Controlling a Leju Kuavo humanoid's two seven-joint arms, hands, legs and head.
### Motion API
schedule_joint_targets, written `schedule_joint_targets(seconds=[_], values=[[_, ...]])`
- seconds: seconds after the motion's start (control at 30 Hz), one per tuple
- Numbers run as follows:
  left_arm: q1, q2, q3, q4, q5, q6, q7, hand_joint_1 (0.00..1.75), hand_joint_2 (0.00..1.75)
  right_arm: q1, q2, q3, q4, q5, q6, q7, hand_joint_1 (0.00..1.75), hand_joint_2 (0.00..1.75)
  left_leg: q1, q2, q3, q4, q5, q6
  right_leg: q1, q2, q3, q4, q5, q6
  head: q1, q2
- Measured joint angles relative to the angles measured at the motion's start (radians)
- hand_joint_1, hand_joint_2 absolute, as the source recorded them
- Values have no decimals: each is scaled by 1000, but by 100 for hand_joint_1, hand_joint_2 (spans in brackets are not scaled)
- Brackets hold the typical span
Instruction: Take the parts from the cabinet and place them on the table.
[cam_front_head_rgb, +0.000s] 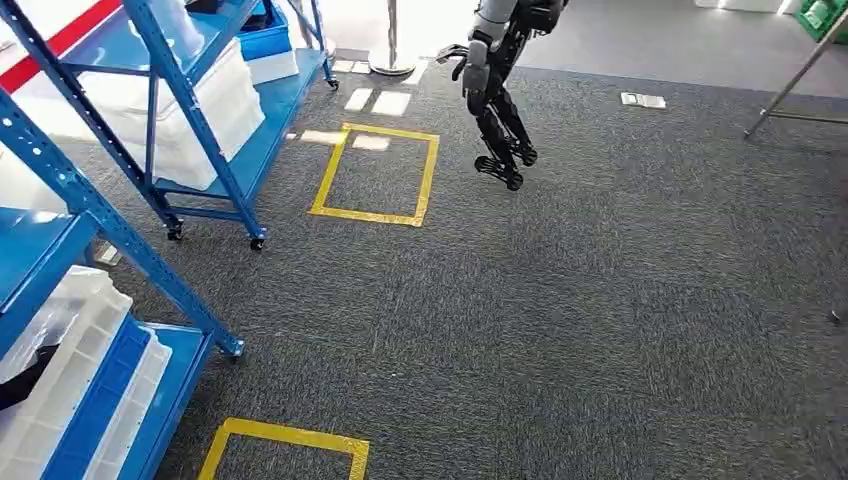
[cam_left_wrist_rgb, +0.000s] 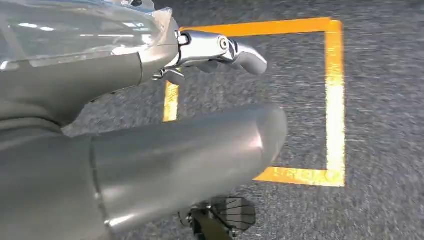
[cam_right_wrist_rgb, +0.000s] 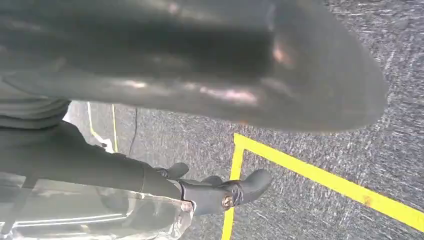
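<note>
Two blue wheeled cabinets stand on my left: a near one (cam_front_head_rgb: 100, 225) and a farther one (cam_front_head_rgb: 205, 135). White bins (cam_front_head_rgb: 205, 105) fill the farther cabinet's shelves. More white bins (cam_front_head_rgb: 70, 385) sit low in the near one, with a dark object (cam_front_head_rgb: 20, 385) at their edge. My left hand (cam_left_wrist_rgb: 165, 150) hangs over the carpet, silver fingers (cam_left_wrist_rgb: 222, 47) stretched out away from the thumb, nothing between them. My right hand (cam_right_wrist_rgb: 200, 75) hangs the same way, dark fingers (cam_right_wrist_rgb: 227, 195) extended and empty. Clear plastic (cam_left_wrist_rgb: 75, 30) lies along the base of the left fingers and also beside the right ones (cam_right_wrist_rgb: 90, 215).
Grey carpet spreads ahead, with a yellow taped square (cam_front_head_rgb: 378, 175) beside the farther cabinet and another (cam_front_head_rgb: 285, 445) near my feet. A second dark humanoid robot (cam_front_head_rgb: 497, 90) stands ahead. A metal frame leg (cam_front_head_rgb: 795, 80) slants at the far right. A blue bin (cam_front_head_rgb: 265, 40) sits on the farther cabinet.
</note>
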Motion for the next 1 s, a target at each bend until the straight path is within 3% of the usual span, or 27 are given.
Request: schedule_joint_targets(seconds=[0.07, 0.1, 0.13, 0.2, 0.27, 0.3, 0.33, 0.37, 0.43, 0.47, 0.5, 0.53, 0.57, 0.6, 0.63, 0.67, 0.77, 0.8, 0.83, 0.87, 0.9, 0.97, 1.0], values=[[2, -2, 0, 0, -1, 0, 0, 0, 0, 1, -2, 0, 0, 0, 0, -2, 0, 0, 2, -28, 3, 2, -2, -4, -6, 6, 62, -143, 71, 25, 0, 0], [1, -3, 0, 0, -1, 0, 0, 0, 0, 1, -2, 0, 0, 0, 0, -5, 0, 0, 3, -42, 4, 6, -4, -9, -15, 29, 105, -240, 111, 37, 0, 0], [1, -3, 0, 0, -1, 0, 0, 0, 0, 1, -1, 0, 0, -1, 0, -8, 0, 0, 3, -50, 0, 11, -6, -16, -23, 69, 119, -283, 123, 39, 3, 0], [2, -3, 0, 0, -1, 1, 1, 0, 0, -1, 2, 0, 0, -3, 1, -17, 0, 0, -4, -63, -4, 15, -12, -30, -11, 52, 124, -288, 127, 11, 4, 0], [6, -4, 0, 0, -1, 3, 3, 0, 0, -4, 3, 0, 0, -3, 4, -20, 0, 0, 2, -77, -7, 11, -7, -38, -11, 37, 129, -288, 131, -3, 1, 0], [7, -3, 1, 0, -1, 3, 4, 0, 0, -3, 4, 0, 0, -3, 5, -21, 0, 0, 6, -69, -10, 19, -13, -40, -19, 26, 129, -292, 135, -10, 2, 0], [7, -4, 0, 0, -1, 4, 4, 0, 0, -3, 3, 0, 0, -3, 6, -21, 0, 0, 1, -12, -21, 49, -36, -44, -16, 19, 130, -292, 134, -15, -1, 0], [4, -5, 0, 0, -1, 4, 5, 0, 0, -1, 3, 0, 0, -3, 6, -21, 0, 0, 1, 22, -52, 111, -75, -48, -11, 8, 131, -292, 132, -25, -7, 0], [1, -6, 0, 0, -1, 4, 5, 0, 0, 5, 3, 0, 0, -3, 7, -21, 0, 0, 5, 44, -137, 278, -150, -54, -3, -21, 130, -292, 129, -30, -8, 0], [2, -6, 0, 0, -1, 5, 6, 0, 0, 5, 3, 0, 0, -3, 9, -21, 0, 0, 6, 46, -162, 326, -161, -54, 0, -33, 130, -292, 127, -33, -8, 0], [4, -6, 0, 0, -1, 5, 9, 0, 0, 5, 3, 0, 0, -3, 10, -21, 0, 0, 6, 48, -166, 329, -151, -53, 2, -44, 131, -292, 125, -33, -8, 0], [5, -6, 0, 0, 0, 6, 10, 0, 0, 4, 3, 0, 0, -3, 12, -21, 0, 0, 6, 50, -148, 290, -120, -49, 4, -55, 133, -292, 123, -35, -8, 0], [5, -6, 0, 0, 0, 7, 11, 0, 0, 4, 3, 0, 0, -2, 14, -22, 0, 0, 5, 55, -108, 212, -77, -44, 6, -66, 137, -292, 121, -37, -8, 0], [5, -6, 0, 0, 0, 9, 11, 0, 0, 2, 4, 0, 0, 1, 15, -24, 0, 0, 1, 77, -55, 116, -35, -35, 7, -76, 141, -292, 118, -38, -8, 0], [3, -6, 0, 0, 1, 11, 13, 0, 0, 2, 5, 2, 0, 2, 17, -29, 0, 0, -6, 126, -15, 45, -16, -23, 8, -82, 145, -292, 117, -36, -8, 0], [-1, -5, 1, 0, 1, 12, 16, 0, 0, 3, 6, 2, 0, 3, 17, -33, 0, 0, -15, 137, -12, 33, -25, -24, 19, -90, 145, -290, 110, -28, -7, 0], [2, -5, 2, 0, 3, 12, 16, 0, 0, -1, 6, 5, 0, 7, 18, -41, 0, 0, -22, 101, -18, 30, -23, -14, 12, -119, 152, -299, 110, -19, -8, 0], [2, -5, 2, 0, 3, 13, 16, 0, 0, -4, 7, 6, 0, 10, 18, -42, 0, 0, -20, 86, -10, 12, -14, -6, 20, -132, 162, -303, 107, -11, -8, 0], [4, -9, 2, 0, 3, 12, 16, 0, 0, -3, 3, 6, 0, 12, 18, -44, 0, 0, -11, 76, 4, -4, -3, -5, 14, -84, 149, -281, 96, -7, -7, 0], [0, -8, 3, 0, 3, 13, 16, 0, 0, -2, 3, 6, 0, 13, 18, -45, 0, 0, -5, 65, 5, -9, 2, 4, 13, -37, 130, -234, 72, -10, -4, 0], [-5, -8, 3, 0, 3, 13, 16, 0, 0, 0, 3, 6, 0, 14, 18, -45, 0, 0, -5, 51, 2, -9, 4, 7, 10, -14, 92, -155, 39, -15, 0, 0], [-7, -10, 3, 0, -1, 12, 16, 0, 0, 3, 1, 6, 0, 16, 18, -45, 0, 0, -5, 20, 1, -8, 4, 6, 2, -2, 14, -5, -12, -12, -1, 0], [-6, -11, 3, 0, -1, 12, 17, 0, 0, 4, 0, 6, 0, 16, 18, -44, 0, 0, -4, 6, 2, -8, 4, 6, 0, -1, 0, 11, -8, -2, 0, 0]])
